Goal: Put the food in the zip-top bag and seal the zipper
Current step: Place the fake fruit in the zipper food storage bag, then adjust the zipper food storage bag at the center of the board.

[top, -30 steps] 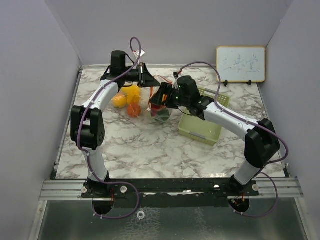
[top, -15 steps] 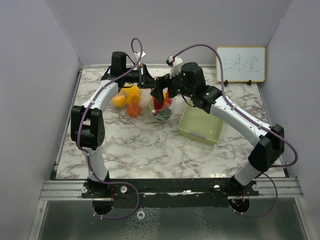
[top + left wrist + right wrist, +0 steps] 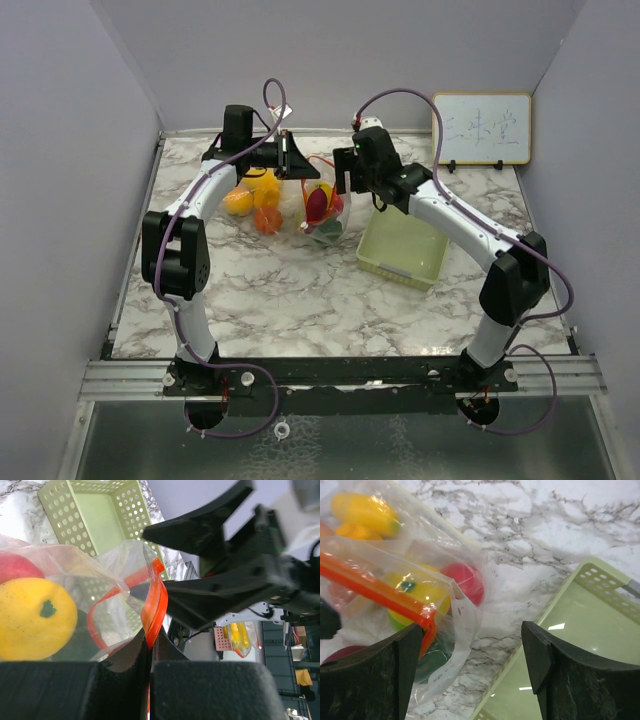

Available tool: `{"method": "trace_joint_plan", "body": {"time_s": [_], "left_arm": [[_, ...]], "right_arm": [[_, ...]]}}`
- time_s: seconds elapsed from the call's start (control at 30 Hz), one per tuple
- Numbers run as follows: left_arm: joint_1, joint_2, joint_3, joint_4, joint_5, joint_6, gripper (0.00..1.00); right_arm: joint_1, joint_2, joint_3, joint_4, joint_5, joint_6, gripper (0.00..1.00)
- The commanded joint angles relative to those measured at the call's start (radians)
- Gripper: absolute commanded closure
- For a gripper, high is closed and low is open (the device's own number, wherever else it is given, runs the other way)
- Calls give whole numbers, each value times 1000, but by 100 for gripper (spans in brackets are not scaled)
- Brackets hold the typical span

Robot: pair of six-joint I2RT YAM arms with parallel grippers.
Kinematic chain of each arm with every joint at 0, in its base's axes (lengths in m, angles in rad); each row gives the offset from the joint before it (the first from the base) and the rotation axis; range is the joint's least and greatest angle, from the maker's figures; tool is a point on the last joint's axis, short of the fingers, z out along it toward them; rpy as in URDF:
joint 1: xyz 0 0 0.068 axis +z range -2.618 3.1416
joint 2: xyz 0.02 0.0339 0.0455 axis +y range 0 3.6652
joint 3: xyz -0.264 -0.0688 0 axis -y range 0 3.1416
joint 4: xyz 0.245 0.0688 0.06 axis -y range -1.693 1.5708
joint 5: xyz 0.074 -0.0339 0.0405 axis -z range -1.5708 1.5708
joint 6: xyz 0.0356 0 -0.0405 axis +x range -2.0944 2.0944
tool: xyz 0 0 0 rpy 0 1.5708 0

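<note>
Left gripper [image 3: 151, 647] pinches the zipper [image 3: 156, 597]; right gripper [image 3: 471, 632] gapes; food [image 3: 35, 617] seemingly inside bag [image 3: 462, 612].

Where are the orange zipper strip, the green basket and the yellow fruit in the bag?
orange zipper strip [image 3: 375, 591], right wrist view, middle of strip.
green basket [image 3: 97, 522], left wrist view, bare floor.
yellow fruit [image 3: 25, 625], left wrist view, its skin.

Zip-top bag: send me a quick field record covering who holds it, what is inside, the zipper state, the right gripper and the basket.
bag: clear zip-top bag, between the two grippers
left gripper: shut on the orange zipper strip
right gripper: open, bag's corner between its fingers, not clamped
contents: yellow fruit, red piece, others seen through the plastic
zipper: tracks look parted near the left gripper, so probably not sealed
basket: right of the bag
</note>
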Motion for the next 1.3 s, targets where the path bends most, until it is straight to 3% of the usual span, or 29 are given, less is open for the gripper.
{"method": "trace_joint_plan", "body": {"time_s": [0.0, 0.1, 0.2, 0.27, 0.33, 0.4, 0.47, 0.53, 0.73, 0.87, 0.93, 1.03, 1.13, 1.27], "left_arm": [[4, -48, 22, 12, 18, 8, 100], [4, -53, 16, 34, 17, -11, 100], [4, -53, 13, 62, 23, -34, 100], [6, -55, 17, 65, 26, -34, 100], [14, -54, 28, 28, 20, -5, 100], [32, -42, 70, -110, -28, 104, 100], [53, -13, 143, -287, -111, 224, 100], [69, 1, 185, -351, -155, 273, 100], [71, 17, 237, -422, -245, 327, 100], [55, 48, 226, -446, -216, 333, 100], [49, 61, 224, -448, -204, 337, 100], [49, 65, 227, -408, -157, 315, 100], [49, 53, 207, -312, -88, 253, 100], [48, 39, 174, -232, -54, 188, 100]], "right_arm": [[-31, 62, -5, 10, -110, 42, 24], [-33, 57, -50, 61, -194, 38, 34], [-35, 54, -70, 64, -215, 27, 64], [-35, 45, -45, 30, -208, 9, 78], [-35, 25, 3, -33, -193, -14, 85], [-35, 5, 66, -111, -189, -34, 92], [-35, -17, 124, -171, -210, -37, 94], [-35, -34, 168, -203, -262, -30, 96], [-35, -29, 260, -278, -295, 14, 98], [-35, -52, 239, -228, -332, 13, 98], [-35, -65, 213, -172, -440, -38, 97], [-35, -60, 155, -89, -710, -122, 75], [-35, -50, 85, -27, -913, -144, 61], [-26, -11, 60, 20, -1012, -133, 48]]}}
